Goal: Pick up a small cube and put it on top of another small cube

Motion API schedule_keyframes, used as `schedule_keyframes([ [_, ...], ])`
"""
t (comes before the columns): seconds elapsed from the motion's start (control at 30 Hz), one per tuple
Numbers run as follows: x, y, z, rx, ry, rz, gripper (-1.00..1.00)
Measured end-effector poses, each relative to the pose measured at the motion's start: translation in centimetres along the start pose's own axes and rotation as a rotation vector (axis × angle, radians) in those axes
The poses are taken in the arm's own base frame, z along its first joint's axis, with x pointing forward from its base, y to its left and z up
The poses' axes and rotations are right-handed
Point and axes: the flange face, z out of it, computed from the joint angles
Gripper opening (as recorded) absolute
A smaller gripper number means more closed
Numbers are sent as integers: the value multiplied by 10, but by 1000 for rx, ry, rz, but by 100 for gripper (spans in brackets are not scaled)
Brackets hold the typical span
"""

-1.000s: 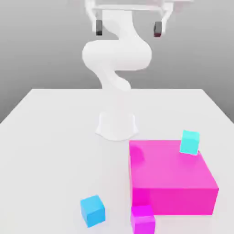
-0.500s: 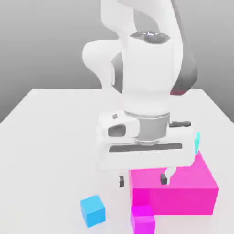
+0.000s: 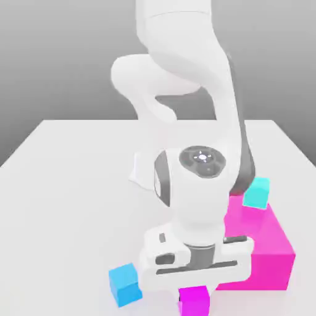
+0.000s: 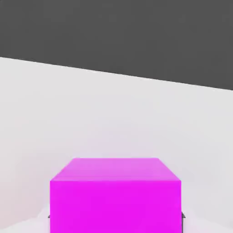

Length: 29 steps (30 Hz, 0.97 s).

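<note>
The magenta cube (image 3: 195, 301) is seen on the table (image 3: 68, 185), just in front of the big magenta block (image 3: 259, 247), with the gripper (image 3: 196, 290) set right over it. Whether it is gripped cannot be told. A skewed closure could nudge it against the block. The blue cube (image 3: 126, 284) sits near, the cyan cube (image 3: 257, 192) on the block.
</note>
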Motion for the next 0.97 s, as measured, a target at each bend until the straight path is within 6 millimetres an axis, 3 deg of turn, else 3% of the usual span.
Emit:
schedule_keyframes([
  [0.13, 6, 4, -44, -1, 0, 24, -100],
  [0.2, 48, 29, -55, -2, -2, 179, -100],
  [0.37, 141, 113, -70, -3, -5, 569, -100],
  [0.53, 208, 219, -84, 1, -4, 936, -100],
  [0.6, 232, 264, -70, 2, -3, 1081, -100],
  [0.63, 243, 287, -52, 2, -2, 1155, -100],
  [0.67, 249, 299, -42, 2, -1, 1193, 100],
  [0.87, 251, 305, -36, 1, 0, 1212, 100],
  [0.97, 254, 310, -69, 0, 0, 1229, 100],
])
